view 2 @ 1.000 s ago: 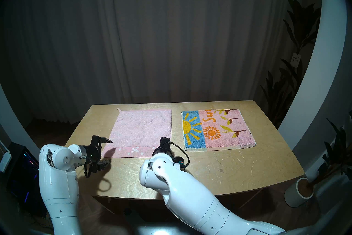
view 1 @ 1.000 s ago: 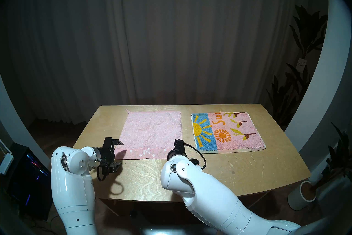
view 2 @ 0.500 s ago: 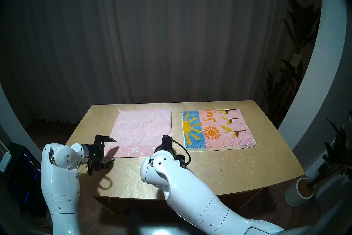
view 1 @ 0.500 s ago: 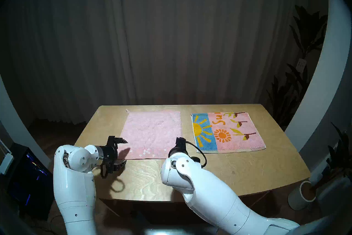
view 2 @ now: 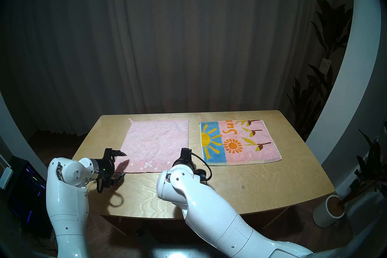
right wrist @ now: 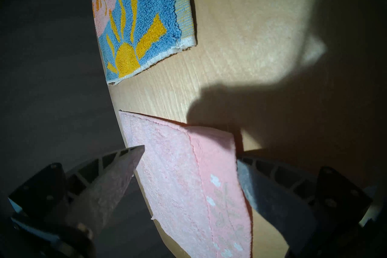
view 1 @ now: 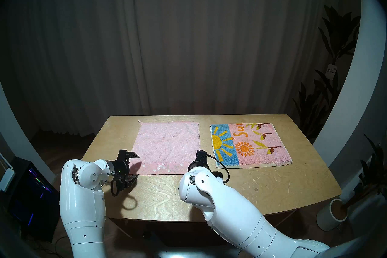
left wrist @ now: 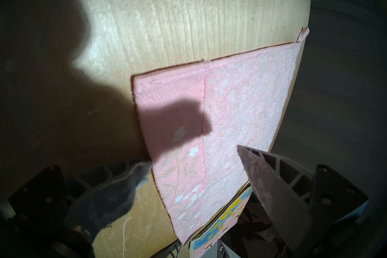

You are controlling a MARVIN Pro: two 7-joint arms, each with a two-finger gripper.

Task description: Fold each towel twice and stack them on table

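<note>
Both towels lie flat, side by side toward the desk's (view 1: 272, 188) far edge, and the left pincer (view 1: 134, 165) and right pincer (right wrist: 188, 167), both released, straddle the pink towel's (view 1: 167, 142) near corners, apparently to lift that hem for the first fold, while the sun towel (view 1: 251, 144) waits untouched.

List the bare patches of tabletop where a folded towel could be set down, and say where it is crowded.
Free: the near strip of the table in front of the sun towel; a narrower band left of the pink towel. Crowded: the pink towel's near corners, at the left end effector and right end effector.
</note>
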